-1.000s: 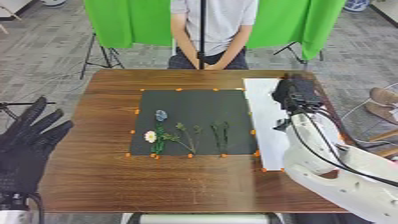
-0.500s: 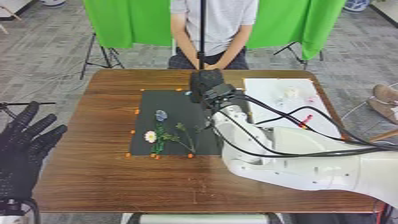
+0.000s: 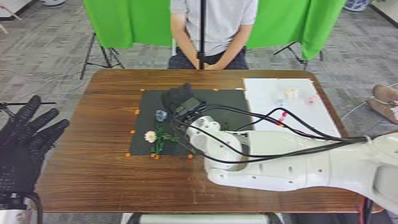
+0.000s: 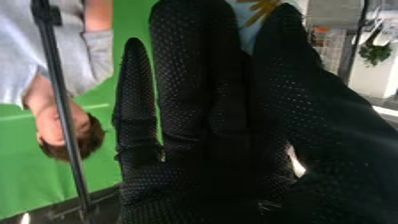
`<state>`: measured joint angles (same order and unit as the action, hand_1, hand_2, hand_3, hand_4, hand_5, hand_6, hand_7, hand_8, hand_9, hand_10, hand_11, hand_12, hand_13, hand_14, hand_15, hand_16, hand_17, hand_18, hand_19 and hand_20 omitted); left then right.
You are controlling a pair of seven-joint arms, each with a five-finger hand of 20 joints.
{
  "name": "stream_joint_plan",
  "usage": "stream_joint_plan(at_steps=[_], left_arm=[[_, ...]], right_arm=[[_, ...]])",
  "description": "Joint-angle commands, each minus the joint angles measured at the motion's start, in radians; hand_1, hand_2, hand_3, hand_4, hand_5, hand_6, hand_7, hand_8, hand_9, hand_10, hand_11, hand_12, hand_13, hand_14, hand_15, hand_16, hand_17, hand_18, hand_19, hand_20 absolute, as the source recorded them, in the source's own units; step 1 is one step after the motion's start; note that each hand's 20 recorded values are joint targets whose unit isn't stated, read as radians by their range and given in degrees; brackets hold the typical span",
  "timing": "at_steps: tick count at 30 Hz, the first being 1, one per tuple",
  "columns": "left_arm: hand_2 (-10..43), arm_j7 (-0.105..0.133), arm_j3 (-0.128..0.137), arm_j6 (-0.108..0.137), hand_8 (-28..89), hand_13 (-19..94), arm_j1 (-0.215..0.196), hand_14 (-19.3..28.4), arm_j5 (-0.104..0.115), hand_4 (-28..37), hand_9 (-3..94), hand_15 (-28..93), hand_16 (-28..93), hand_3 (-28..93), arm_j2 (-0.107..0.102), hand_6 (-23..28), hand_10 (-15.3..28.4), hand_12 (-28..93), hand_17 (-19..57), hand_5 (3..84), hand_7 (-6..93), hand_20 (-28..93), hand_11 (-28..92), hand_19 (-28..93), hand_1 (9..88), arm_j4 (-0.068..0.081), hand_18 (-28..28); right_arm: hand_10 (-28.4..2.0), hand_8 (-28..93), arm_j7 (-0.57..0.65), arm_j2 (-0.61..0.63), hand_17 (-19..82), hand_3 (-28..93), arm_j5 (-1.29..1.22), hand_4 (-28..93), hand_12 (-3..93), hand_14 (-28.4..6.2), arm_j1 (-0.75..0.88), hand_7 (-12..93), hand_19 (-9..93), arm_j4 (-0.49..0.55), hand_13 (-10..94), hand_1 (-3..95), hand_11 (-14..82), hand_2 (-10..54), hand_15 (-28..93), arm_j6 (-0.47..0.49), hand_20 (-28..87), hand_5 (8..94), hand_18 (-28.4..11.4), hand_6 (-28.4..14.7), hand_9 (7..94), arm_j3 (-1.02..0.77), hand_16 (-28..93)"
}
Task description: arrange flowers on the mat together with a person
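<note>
The dark mat lies on the table with a blue flower and, nearer the robot, a white flower on its left part. My right hand is over the mat's far part, just beyond the blue flower; the arm covers the mat's right near part. In the right wrist view, something pale blue and yellow shows past my right hand's thumb and fingertips. My left hand, fingers straight and spread, is off the table's left edge.
A white sheet right of the mat holds a pale yellow flower, a pink one and a red item. Orange markers line the mat. My right forearm spans the table's near right side.
My right hand has moved left from the white sheet, across the mat's far part, uncovering items on the sheet. The left hand has stayed in about the same place.
</note>
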<state>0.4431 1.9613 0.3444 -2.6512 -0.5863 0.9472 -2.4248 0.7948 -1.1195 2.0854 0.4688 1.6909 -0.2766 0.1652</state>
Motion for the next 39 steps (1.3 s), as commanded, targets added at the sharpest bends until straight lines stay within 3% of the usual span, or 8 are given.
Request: stream_joint_plan(at_steps=[1,3,6,11,26,28,33,39], left_arm=[[7.2,-0.045,0.000,-0.025,-8,21,0.016,22.5,-0.011,-27.8,30.3,45,-6,75,0.002,4.2,14.7,12,-9.1,30.4,9.3,18,17,39,19.3,0.013,18.2],[7.2,-0.050,-0.001,-0.028,-8,21,0.019,22.5,-0.013,-27.8,30.3,45,-6,75,0.003,4.2,14.7,12,-9.1,30.4,9.3,18,17,39,19.4,0.014,18.2],[7.2,-0.038,0.000,-0.014,-8,21,0.012,22.5,0.002,-27.7,30.3,45,-6,75,-0.016,4.2,14.8,12,-9.1,30.4,9.3,18,17,39,19.5,0.013,18.2],[7.1,-0.060,-0.002,-0.023,-8,22,0.032,22.5,-0.010,-27.5,30.3,45,-6,76,-0.009,4.2,14.7,12,-9.2,30.4,9.3,18,17,39,19.6,0.017,18.1],[7.1,-0.055,-0.009,-0.026,-8,21,0.032,22.5,-0.009,-27.0,30.3,45,-6,76,-0.013,4.3,14.8,12,-9.2,30.4,9.4,18,17,39,20.1,0.019,18.1],[7.1,-0.044,-0.011,-0.019,-8,21,0.026,22.6,-0.001,-26.9,30.3,45,-6,75,-0.026,4.3,14.8,12,-9.2,30.4,9.3,18,17,39,20.1,0.018,18.1],[7.1,-0.029,-0.011,-0.009,-8,21,0.014,22.6,0.007,-26.8,30.3,45,-6,75,-0.032,4.3,14.8,12,-9.2,30.5,9.4,18,17,39,20.2,0.016,18.1],[7.0,-0.021,-0.005,-0.003,-8,21,-0.003,22.6,0.006,-26.8,30.3,45,-6,75,-0.026,4.3,14.8,12,-9.2,30.5,9.2,18,17,39,20.3,0.007,18.1]], right_arm=[[-8.8,-2,-0.019,0.007,25,64,-0.002,-28,24.7,-5.5,0.025,16,71,-0.009,71,53.3,13.9,-9.5,47,0.068,2,84.1,-16.6,5.7,79.4,0.022,25],[-9.0,-2,-0.021,0.008,25,63,-0.004,-28,23.8,-5.7,0.028,16,71,-0.007,70,53.3,15.0,-9.5,46,0.077,3,83.4,-16.5,5.8,78.3,0.021,24],[-9.4,-3,-0.026,0.006,24,64,-0.001,-28,21.8,-6.0,0.028,16,70,-0.007,69,52.7,16.8,-9.5,47,0.082,5,82.1,-16.7,5.9,77.1,0.024,24],[-10.1,-3,-0.017,0.000,24,64,0.000,-28,19.4,-6.9,0.021,16,69,-0.008,69,51.7,19.1,-9.5,48,0.067,7,79.0,-16.8,5.5,74.8,0.030,21],[-10.5,-6,0.042,-0.027,24,69,0.023,-28,16.4,-7.5,-0.019,18,70,-0.028,68,47.2,22.1,-9.5,51,-0.004,8,71.1,-16.8,4.7,72.3,0.068,17],[-10.6,-6,0.051,-0.031,24,69,0.022,-28,16.5,-7.5,-0.023,18,70,-0.030,68,47.5,22.3,-9.5,51,-0.009,8,71.3,-16.9,4.7,72.3,0.072,16],[-10.6,-6,0.044,-0.026,24,69,0.025,-28,16.4,-7.6,-0.020,18,70,-0.021,68,47.0,22.5,-9.5,52,-0.016,8,70.9,-16.9,4.4,72.3,0.059,16],[-10.7,-6,0.040,0.009,24,70,0.006,-28,16.4,-7.8,-0.002,18,71,0.038,68,46.6,22.8,-9.5,52,0.004,8,70.6,-16.9,4.2,72.5,-0.002,16]])
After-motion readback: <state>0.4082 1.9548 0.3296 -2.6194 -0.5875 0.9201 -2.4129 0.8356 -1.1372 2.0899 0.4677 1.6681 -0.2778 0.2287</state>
